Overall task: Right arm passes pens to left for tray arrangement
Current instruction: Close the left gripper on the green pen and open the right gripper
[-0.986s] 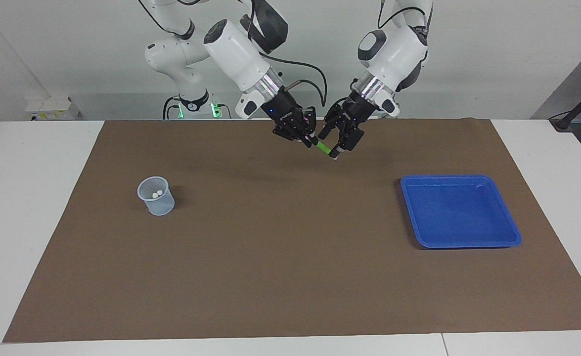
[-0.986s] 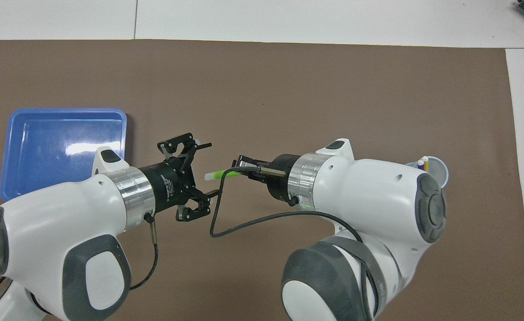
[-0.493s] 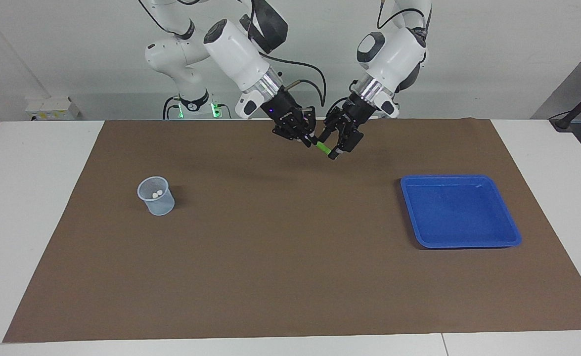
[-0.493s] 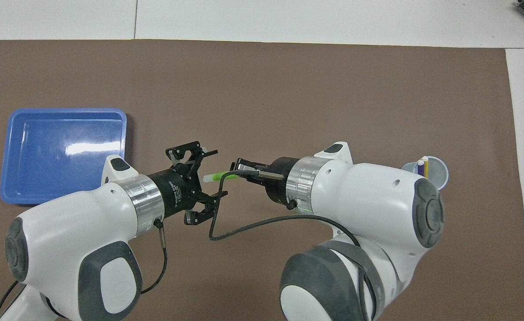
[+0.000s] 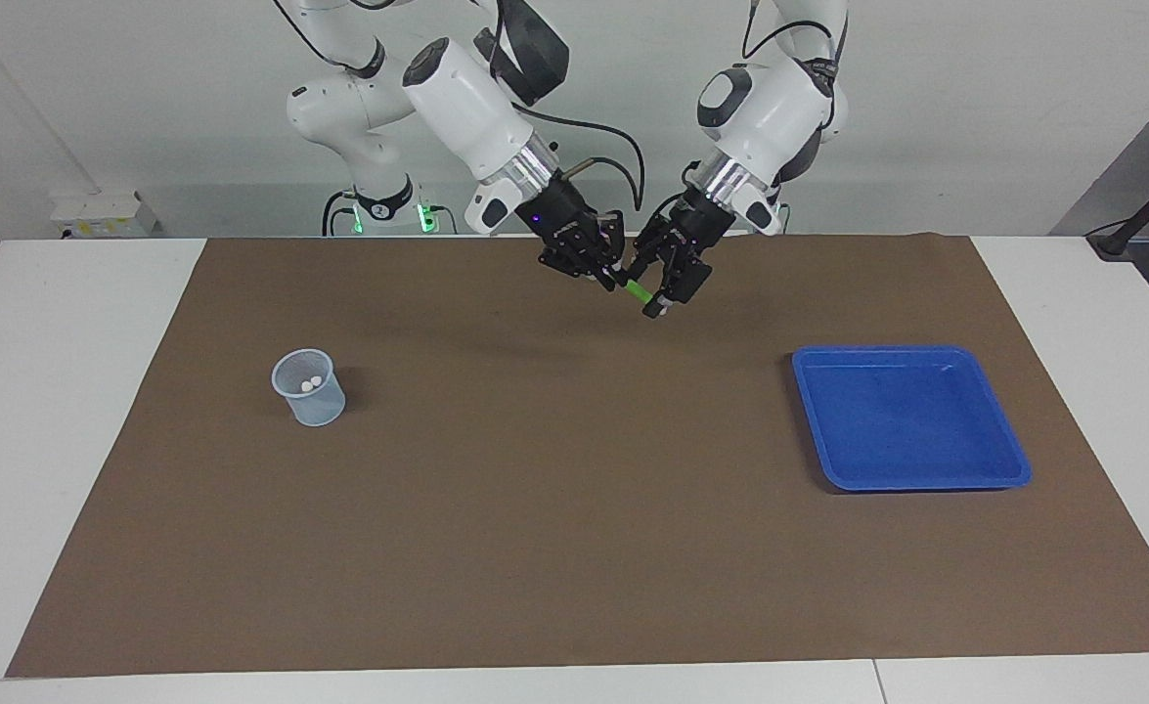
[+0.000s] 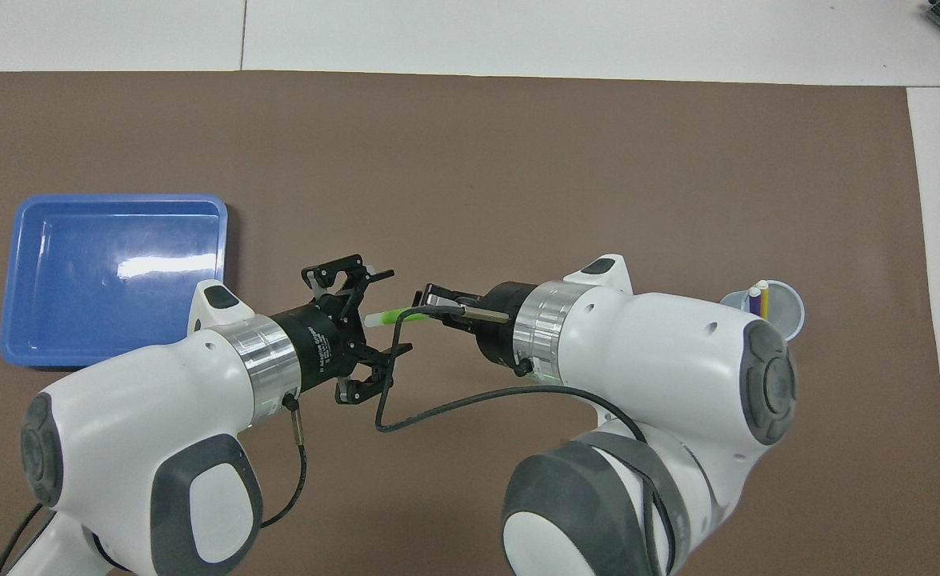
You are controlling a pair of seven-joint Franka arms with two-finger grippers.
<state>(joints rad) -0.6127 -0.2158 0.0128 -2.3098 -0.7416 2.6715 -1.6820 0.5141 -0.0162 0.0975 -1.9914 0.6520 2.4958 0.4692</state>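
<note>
Pale-blue mesh cup (image 5: 308,389) stands on the brown table mat (image 5: 535,548) toward the right arm's end, with a purple pen and a yellow pen (image 6: 758,294) upright in it. Over the middle of the mat, near the robots' edge, the right arm's black two-finger gripper (image 5: 611,279) is clamped on one end of the short green highlighter pen (image 6: 390,314) and holds it clear of the mat. The left arm's black gripper (image 5: 654,291) meets it there, its fingers open on either side of the pen's free whitish end.

This looks like the handover step. To do it well, the left gripper should close squarely across the pen's barrel, with room kept between the two sets of fingers. The right gripper should let go only once that grip is firm. A release too soon would probably drop the pen onto the mat. The shallow bright-blue plastic tray (image 5: 911,481) lies toward the left arm's end, with no pens in it.

The green pen is short and slim, bright green along the barrel and whitish at the tip, tilted slightly downward toward the left gripper.
</note>
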